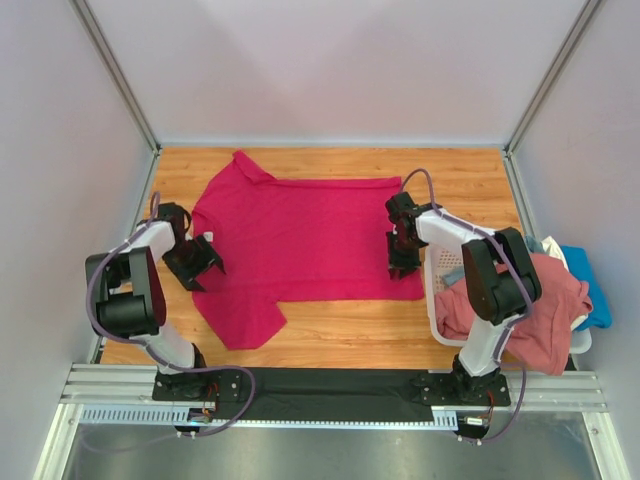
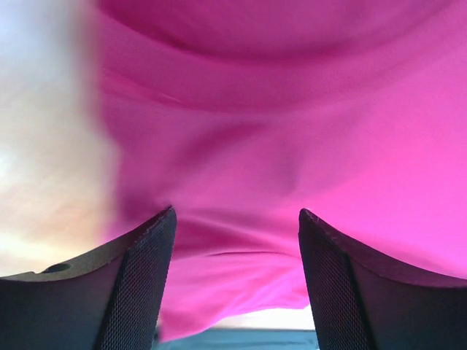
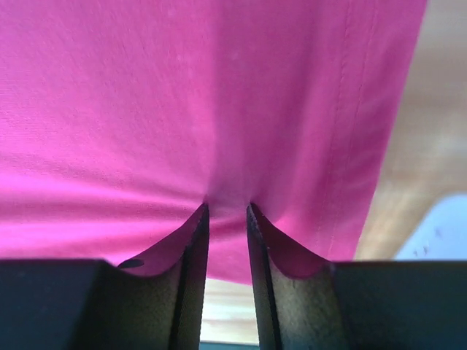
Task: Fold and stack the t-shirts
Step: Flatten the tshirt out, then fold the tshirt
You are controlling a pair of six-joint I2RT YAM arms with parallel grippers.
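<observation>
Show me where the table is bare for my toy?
Bare tabletop: the near strip between the magenta t-shirt and the black mat, and the far right corner beyond the basket. Crowded: the middle under the shirt, and the right edge by the basket.

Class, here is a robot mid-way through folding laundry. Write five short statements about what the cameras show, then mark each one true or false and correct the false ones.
1. The magenta t-shirt lies spread out on the wooden table. True.
2. The left gripper is clamped shut on a sleeve. False: its jaws stand wide open, with the shirt's cloth just ahead of them.
3. The right gripper pinches the shirt's cloth near its hem. True.
4. The basket holds nothing. False: a dusty pink shirt is heaped in it and hangs over its side.
5. A blue cloth lies at the table's left edge. False: it is at the far right, beyond the basket.
</observation>
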